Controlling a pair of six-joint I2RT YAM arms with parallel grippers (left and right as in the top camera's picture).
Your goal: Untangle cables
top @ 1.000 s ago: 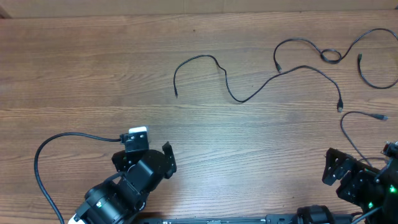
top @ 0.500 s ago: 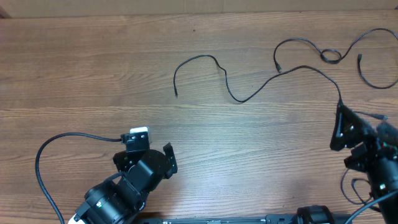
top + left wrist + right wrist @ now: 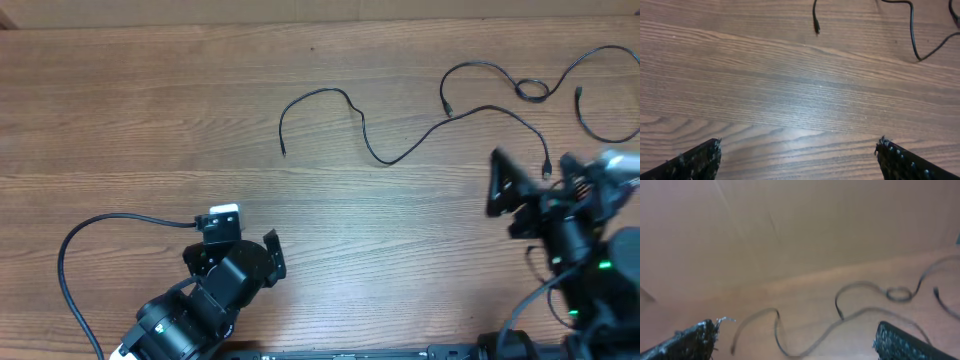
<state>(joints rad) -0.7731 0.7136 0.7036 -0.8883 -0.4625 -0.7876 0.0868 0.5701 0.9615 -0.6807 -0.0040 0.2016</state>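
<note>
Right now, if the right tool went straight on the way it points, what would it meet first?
Likely the long wavy cable on the table, dead ahead of the right tool. The view is blurred and height unclear, so it might pass above it.

The brown wood-grain table (image 3: 150,120) is being lit brightly and evenly from above, with only faint, soft shadows being cast beside the thin black flexible cables (image 3: 410,150). In the left wrist view the grain is being rendered sharply, and a pale sheen is being reflected near the centre. The right wrist view is being smeared by heavy blur. Overhead, the black right arm (image 3: 580,240) is being slightly blurred.
</note>
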